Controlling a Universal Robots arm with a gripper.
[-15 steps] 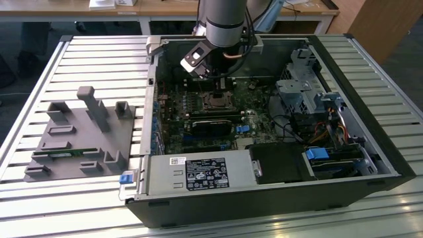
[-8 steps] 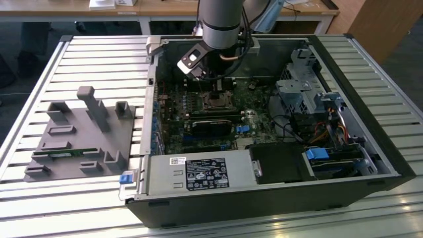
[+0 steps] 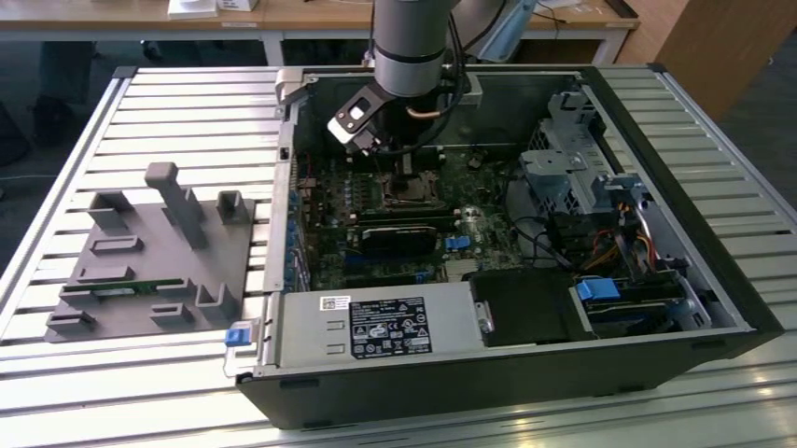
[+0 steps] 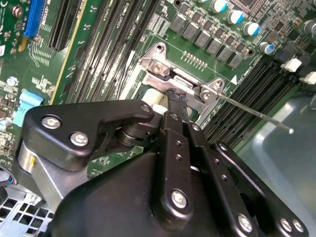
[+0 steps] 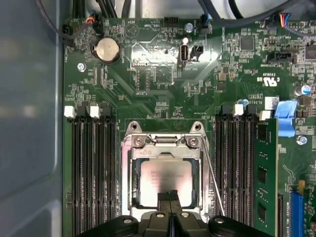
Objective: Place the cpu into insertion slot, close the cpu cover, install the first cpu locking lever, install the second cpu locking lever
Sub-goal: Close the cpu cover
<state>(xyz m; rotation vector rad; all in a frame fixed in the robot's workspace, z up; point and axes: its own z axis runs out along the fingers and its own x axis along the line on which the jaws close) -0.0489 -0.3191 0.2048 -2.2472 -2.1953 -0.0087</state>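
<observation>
The cpu [image 5: 165,177] lies flat in the insertion slot [image 5: 129,197], pale metal top up. The cpu cover [image 5: 165,141] is down around it as a silvery frame. My gripper [image 5: 170,196] is shut with nothing between its fingers, and its tip rests over the cpu's near edge. In the second wrist view the shut gripper [image 4: 177,100] touches the cover's end between two screwed brackets. A thin locking lever [image 4: 254,112] sticks out free beside the socket; it shows as a lever wire [image 5: 211,177] along the cover's side. In the exterior view the gripper [image 3: 401,170] hangs over the socket [image 3: 408,191] inside the case.
Black memory slots [image 5: 91,173] flank the socket, with one green memory stick [image 5: 264,173] seated. A coin battery [image 5: 107,50] sits on the board. The case wall [image 3: 673,187], drive cage [image 3: 561,173] and power supply [image 3: 373,327] surround the board. A grey fixture [image 3: 149,252] stands at the exterior view's left.
</observation>
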